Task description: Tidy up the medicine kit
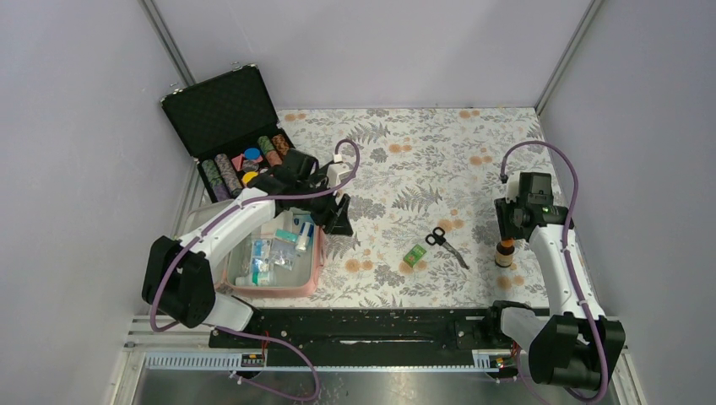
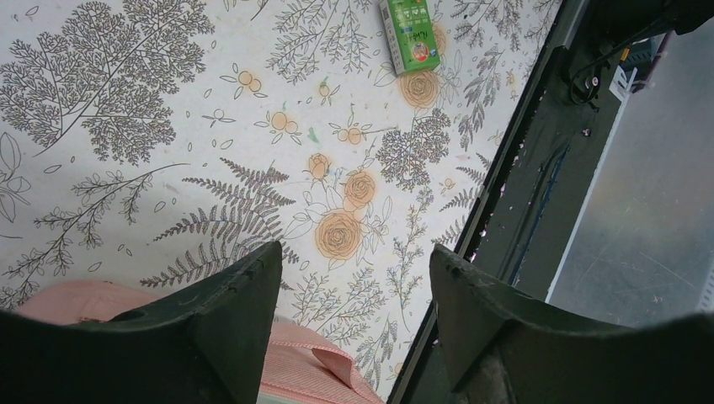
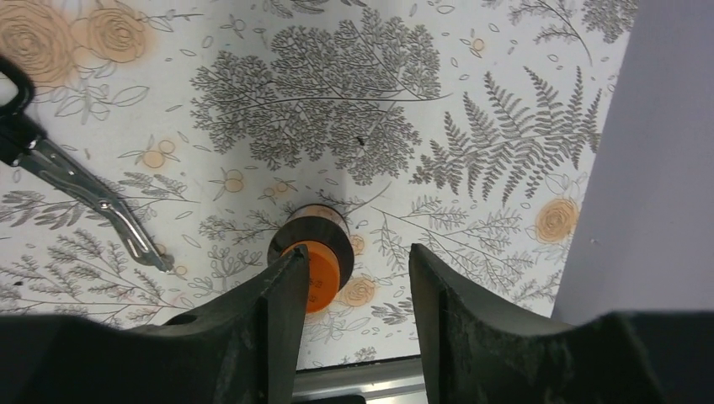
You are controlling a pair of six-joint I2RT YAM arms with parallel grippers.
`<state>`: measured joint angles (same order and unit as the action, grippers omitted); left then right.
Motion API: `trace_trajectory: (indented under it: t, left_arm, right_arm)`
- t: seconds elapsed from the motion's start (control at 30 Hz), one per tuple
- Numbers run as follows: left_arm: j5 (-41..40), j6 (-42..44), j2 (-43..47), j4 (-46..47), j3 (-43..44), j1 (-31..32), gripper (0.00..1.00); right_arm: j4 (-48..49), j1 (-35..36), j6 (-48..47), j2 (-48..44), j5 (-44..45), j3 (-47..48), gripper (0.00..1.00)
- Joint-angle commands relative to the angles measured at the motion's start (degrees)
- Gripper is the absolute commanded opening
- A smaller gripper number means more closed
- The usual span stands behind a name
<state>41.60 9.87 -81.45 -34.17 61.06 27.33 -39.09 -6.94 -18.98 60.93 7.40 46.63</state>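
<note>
medicine kit (image 1: 317, 263) unzipped | left gripper (image 2: 354, 257) spread, empty | right gripper (image 3: 358, 257) over bottle (image 3: 318, 244)

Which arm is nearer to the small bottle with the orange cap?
Right. The right arm hangs just over the bottle; the left arm is far away, by the pink pouch.

Nothing can be read for certain. The small green box (image 2: 410, 34), lying towards the near edge of the tabletop (image 2: 253, 126), carries white and dark print too blurred to make out. The packets (image 1: 262, 249) inside the pink medicine kit (image 1: 318, 263) bear labels equally illegible.
</note>
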Motion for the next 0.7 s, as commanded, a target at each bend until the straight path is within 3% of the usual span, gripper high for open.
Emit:
trace_trajectory:
  t: [0.0,0.5,0.6,0.67]
  left_arm:
    - [-0.1,0.3,-0.3,0.9,1.5,0.1,0.64]
    - [-1.0,0.7,-0.4,0.6,1.3,0.1,0.64]
    - [-1.3,0.8,0.0,0.6,1.1,0.0,0.64]
    - [-1.6,1.2,0.3,0.2,1.1,0.1,0.64]
  right_arm:
    - [-5.3,-0.4,0.0,1.3,-4.1,-1.1,0.55]
    - [-6.0,-0.4,-3.9,7.0,-12.9,1.9,0.54]
    - [-9.5,-0.4,-11.4,4.6,-13.6,3.7,0.6]
    - [-13.5,-0.4,-23.0,1.6,-13.6,4.2,0.65]
